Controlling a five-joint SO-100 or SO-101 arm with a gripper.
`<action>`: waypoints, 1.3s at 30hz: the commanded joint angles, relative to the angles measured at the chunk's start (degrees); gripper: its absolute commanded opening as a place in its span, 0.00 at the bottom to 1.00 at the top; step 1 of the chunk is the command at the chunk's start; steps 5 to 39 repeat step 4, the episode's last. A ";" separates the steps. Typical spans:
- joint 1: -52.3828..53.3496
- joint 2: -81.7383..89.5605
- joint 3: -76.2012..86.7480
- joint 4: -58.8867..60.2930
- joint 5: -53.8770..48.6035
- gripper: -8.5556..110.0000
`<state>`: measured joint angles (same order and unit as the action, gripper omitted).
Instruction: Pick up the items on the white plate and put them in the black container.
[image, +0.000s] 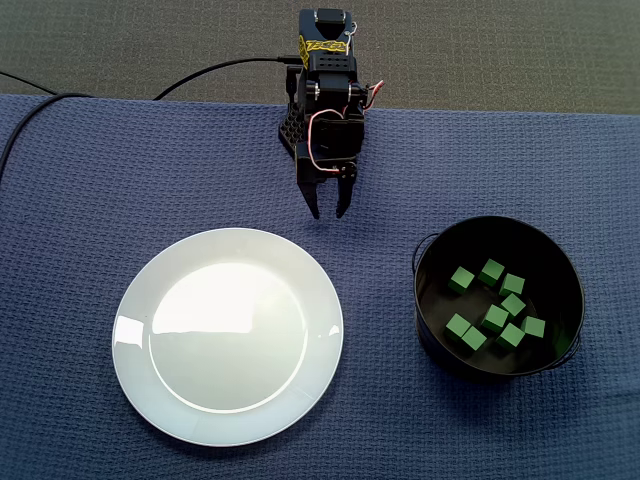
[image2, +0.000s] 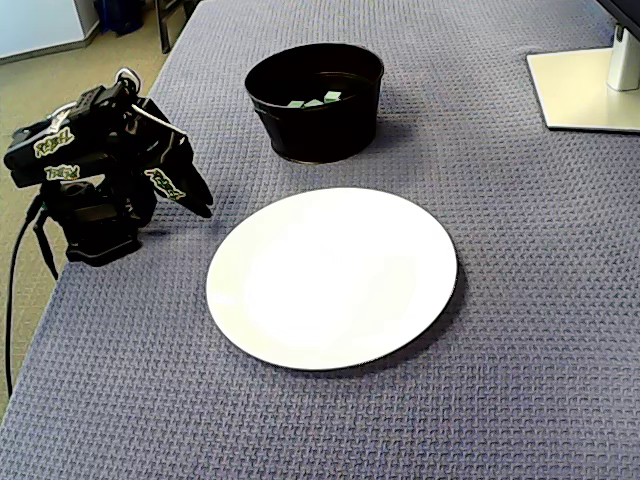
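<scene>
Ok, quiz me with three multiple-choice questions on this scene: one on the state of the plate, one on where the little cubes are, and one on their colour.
1. The white plate is:
A. cracked in two
B. bare
C. piled with fruit

2. The cubes lie:
A. on top of the plate
B. under the plate
C. in the black container

3. The cubes are:
A. green
B. red
C. yellow

Answers:
1 B, since both fixed views show nothing on the plate's whole white surface.
2 C, since every cube in sight sits on the floor of the container, to the right of the plate in the fixed view from above.
3 A, since all of them show the same green against the black inside.
</scene>
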<state>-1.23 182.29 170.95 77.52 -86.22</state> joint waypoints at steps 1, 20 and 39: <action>0.53 -0.26 0.79 10.28 -0.18 0.12; 0.53 -0.26 0.79 10.28 -0.18 0.12; 0.53 -0.26 0.79 10.28 -0.18 0.12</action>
